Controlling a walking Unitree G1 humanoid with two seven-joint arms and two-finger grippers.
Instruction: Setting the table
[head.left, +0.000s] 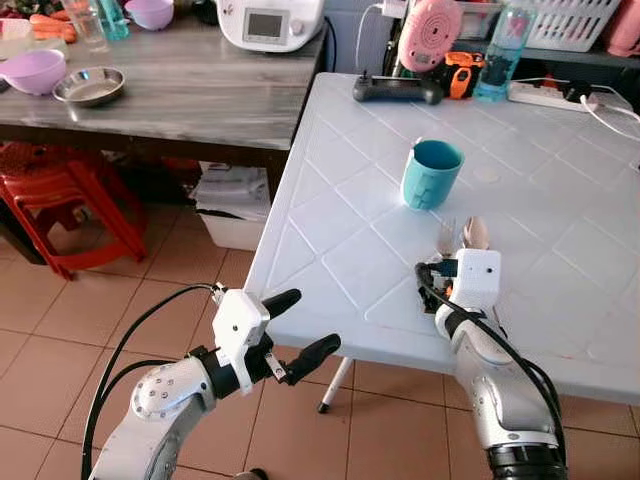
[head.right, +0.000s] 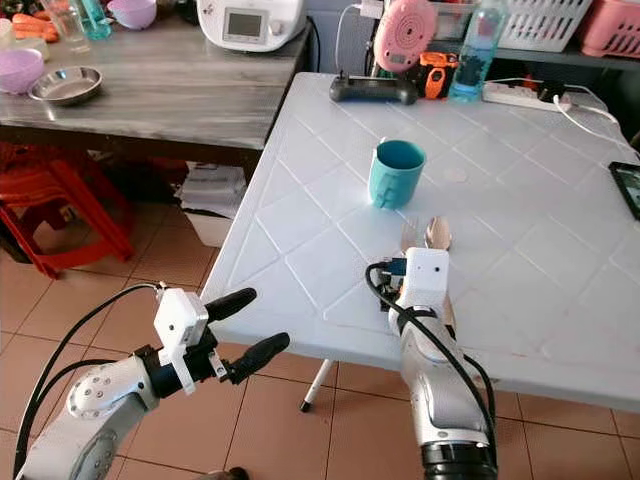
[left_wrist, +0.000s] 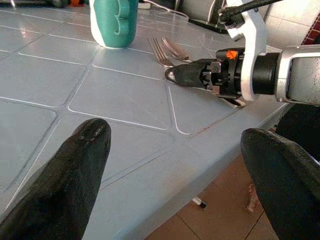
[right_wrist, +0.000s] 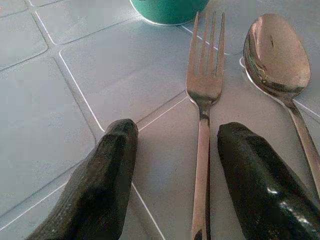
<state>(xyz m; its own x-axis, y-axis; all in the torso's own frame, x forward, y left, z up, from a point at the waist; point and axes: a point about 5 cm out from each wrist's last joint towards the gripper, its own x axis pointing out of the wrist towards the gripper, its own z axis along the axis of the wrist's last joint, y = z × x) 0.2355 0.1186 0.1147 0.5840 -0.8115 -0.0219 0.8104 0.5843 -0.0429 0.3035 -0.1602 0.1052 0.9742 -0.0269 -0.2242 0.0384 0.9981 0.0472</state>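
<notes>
The white table (head.left: 330, 250) carries a teal cup (head.left: 432, 173) near its middle, with a fork (right_wrist: 204, 85) and spoon (right_wrist: 276, 52) lying side by side just in front of the cup. The right gripper (right_wrist: 175, 165) rests low over the fork's handle, fingers spread either side of it. The left gripper (head.left: 300, 328) hangs off the table's near edge, fingers wide apart and empty.

Left gripper (head.left: 297, 331) hovering off table's near edge, fingers (left_wrist: 75, 170) spread wide, nothing held. Right gripper (right_wrist: 172, 175) low over tabletop, arm stretched forward, fingers (right_wrist: 105, 175) apart, nothing clamped between them.
</notes>
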